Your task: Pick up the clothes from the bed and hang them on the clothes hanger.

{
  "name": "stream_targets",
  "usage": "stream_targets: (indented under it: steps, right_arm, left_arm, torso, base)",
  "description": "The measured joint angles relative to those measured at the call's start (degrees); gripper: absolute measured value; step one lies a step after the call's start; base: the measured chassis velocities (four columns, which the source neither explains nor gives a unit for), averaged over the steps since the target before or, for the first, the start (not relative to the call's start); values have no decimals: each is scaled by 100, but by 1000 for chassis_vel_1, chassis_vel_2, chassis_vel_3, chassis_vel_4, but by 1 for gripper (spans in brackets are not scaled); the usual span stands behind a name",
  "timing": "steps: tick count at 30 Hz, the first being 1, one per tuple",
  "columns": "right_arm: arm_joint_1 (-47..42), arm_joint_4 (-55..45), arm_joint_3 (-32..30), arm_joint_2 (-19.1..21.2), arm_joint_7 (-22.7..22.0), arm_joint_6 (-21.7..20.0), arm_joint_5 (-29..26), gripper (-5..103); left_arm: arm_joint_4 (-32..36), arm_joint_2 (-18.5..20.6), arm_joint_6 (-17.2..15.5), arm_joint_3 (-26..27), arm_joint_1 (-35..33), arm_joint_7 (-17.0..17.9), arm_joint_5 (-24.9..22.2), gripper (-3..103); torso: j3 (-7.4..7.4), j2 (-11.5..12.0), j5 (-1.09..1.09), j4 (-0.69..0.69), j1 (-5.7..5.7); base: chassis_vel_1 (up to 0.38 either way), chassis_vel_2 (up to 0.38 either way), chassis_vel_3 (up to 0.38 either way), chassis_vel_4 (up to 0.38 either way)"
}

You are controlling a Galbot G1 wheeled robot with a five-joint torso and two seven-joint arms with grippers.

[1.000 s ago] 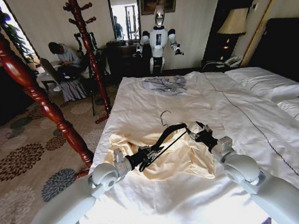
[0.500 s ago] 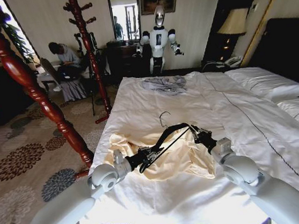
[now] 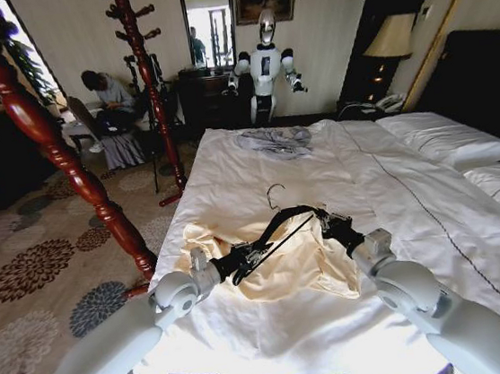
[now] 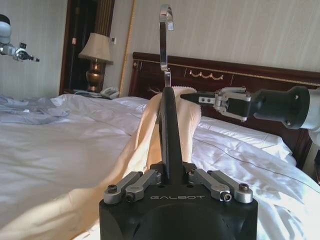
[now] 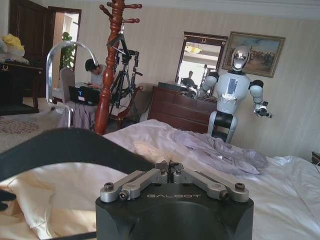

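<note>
The cream-yellow clothes (image 3: 306, 264) lie crumpled on the near part of the bed (image 3: 257, 173). One edge is draped up over the black clothes hanger (image 3: 277, 224), which is held tilted above them. My left gripper (image 3: 244, 259) is shut on the hanger's lower end; in the left wrist view the black bar (image 4: 169, 125) rises from between its fingers (image 4: 171, 176), with the silver hook (image 4: 165, 30) on top. My right gripper (image 3: 324, 222) is at the hanger's upper shoulder. It is shut on the fabric's edge, with its tip (image 4: 186, 97) against the cream cloth (image 4: 145, 135).
A grey-blue garment (image 3: 274, 141) lies at the bed's far end. White pillows (image 3: 448, 137) are on the right. A reddish wooden post (image 3: 56, 146) stands close on the left and a coat stand (image 3: 142, 73) farther back. Another robot (image 3: 263, 64) stands by the far wall.
My right gripper has crept slightly left toward the hanger's shoulder, and the hanger sits a little higher. The left arm has hardly moved.
</note>
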State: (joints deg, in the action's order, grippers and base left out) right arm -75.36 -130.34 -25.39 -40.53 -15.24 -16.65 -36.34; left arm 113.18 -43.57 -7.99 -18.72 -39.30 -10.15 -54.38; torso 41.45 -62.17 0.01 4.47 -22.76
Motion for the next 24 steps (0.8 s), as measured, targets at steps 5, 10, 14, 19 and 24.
stream_targets:
  steps: [5, 10, 14, 19, 24]
  right_arm:
    - [75, -260, -105, 70, -161, -97, -467, 1]
    - [116, -437, -193, 84, -244, -138, -702, 1]
    - [166, -533, -296, 89, -322, -159, -920, 1]
    - [197, -613, -339, 96, -395, -183, -1110, 1]
    - [-53, -690, -258, -39, -384, -237, -1087, 1]
  left_arm:
    - [-64, -85, -2, -49, 17, 16, 0, 18]
    - [-168, -211, -5, -95, 69, 26, 0, 18]
    - [-276, -333, -6, -155, 153, 52, -9, 18]
    - [-352, -452, -8, -226, 202, 92, -16, 18]
    - [-362, -610, -9, -235, 213, 200, -49, 18]
  torso:
    - [0, 0, 0, -1, 0]
    - [0, 0, 0, -1, 0]
    - [0, 0, 1, 0, 0]
    - [0, 0, 0, -1, 0]
    - [0, 0, 0, 0, 0]
  base:
    - [0, 0, 0, 0]
    - [0, 0, 0, 0]
    - [0, 0, 0, 0]
    - [0, 0, 0, 0]
    - [0, 0, 0, 0]
